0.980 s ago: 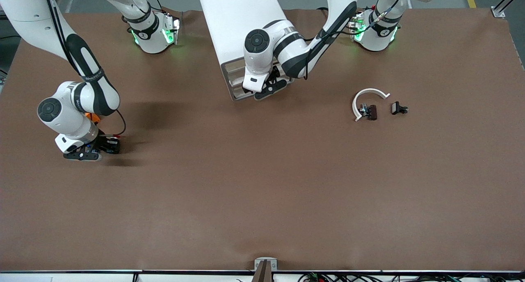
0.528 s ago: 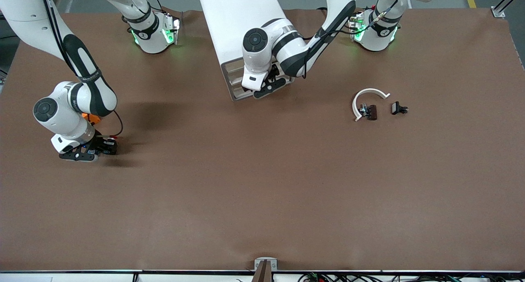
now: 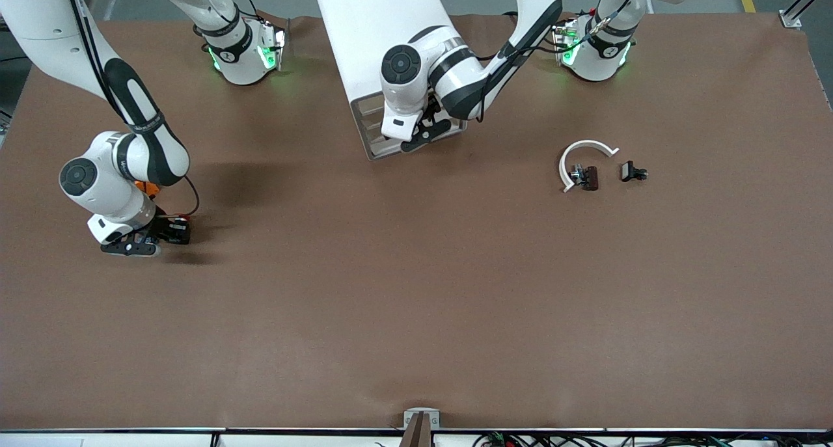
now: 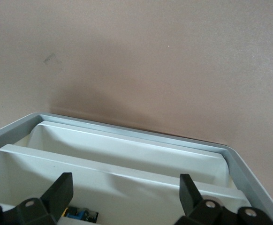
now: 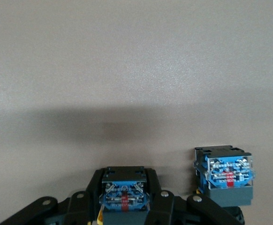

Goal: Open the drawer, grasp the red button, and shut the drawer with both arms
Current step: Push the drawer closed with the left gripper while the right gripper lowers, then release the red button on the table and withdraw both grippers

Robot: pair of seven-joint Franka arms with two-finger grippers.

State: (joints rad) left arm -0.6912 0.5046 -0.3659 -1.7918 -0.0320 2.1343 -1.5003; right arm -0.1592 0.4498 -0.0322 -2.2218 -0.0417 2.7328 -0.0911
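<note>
My right gripper (image 3: 170, 231) hangs low over the table at the right arm's end, shut on the button (image 5: 125, 192). The button's dark blue-black body sits between the fingers (image 5: 82, 206), and its cap is hidden in the right wrist view. A speck of red (image 3: 185, 219) shows at the gripper's tip. My left gripper (image 3: 423, 131) is at the white cabinet's (image 3: 377, 37) stacked drawer fronts (image 3: 372, 131). Its fingers (image 4: 61, 192) stand open over a white drawer tray (image 4: 127, 180) and hold nothing. A small blue and black part (image 4: 80, 214) lies in that tray.
A second blue-black button block (image 5: 224, 180) stands on the table beside the held one. An orange thing (image 3: 148, 187) is half hidden under the right arm. Toward the left arm's end lie a white curved piece (image 3: 582, 157) and two small dark parts (image 3: 589, 177) (image 3: 632, 172).
The left hand has moved in closer against the cabinet's front. The right gripper swayed toward the table's end and came back, shut on the button throughout.
</note>
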